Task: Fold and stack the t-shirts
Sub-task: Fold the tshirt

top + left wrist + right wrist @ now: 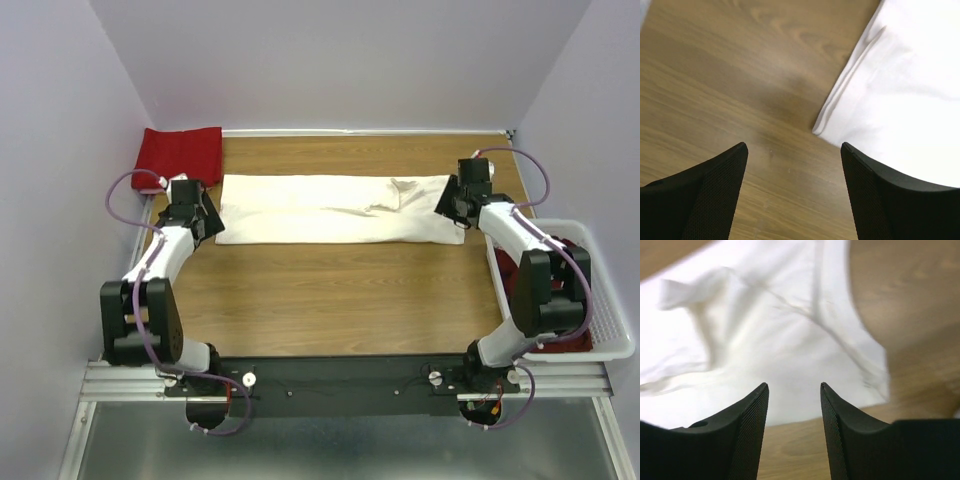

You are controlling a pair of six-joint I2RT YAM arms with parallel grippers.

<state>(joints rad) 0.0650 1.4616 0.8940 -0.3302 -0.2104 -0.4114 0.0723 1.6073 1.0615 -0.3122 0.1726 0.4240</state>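
The right arm covers much of the white lattice basket at the right edge of the counter. The dark red t-shirt inside it shows only in patches, and its shape cannot be made out. The bright red t-shirt lies folded in the far left corner, up against the wall (whether any of it hangs past the counter edge cannot be told). The cream-white t-shirt lies as a long folded band across the far half of the counter, between the two arms. Both wrist views cut it off, and the right wrist view is blurred where a loose fold stands up.

The left gripper hangs over bare wood just beside the band's near left corner, its fingers spread wide with nothing between them. One finger overlaps the cloth in its wrist view, though contact cannot be judged. The right gripper sits over the band's right end with its fingers partly apart and no cloth pinched between them (the near hem shows just past the tips).
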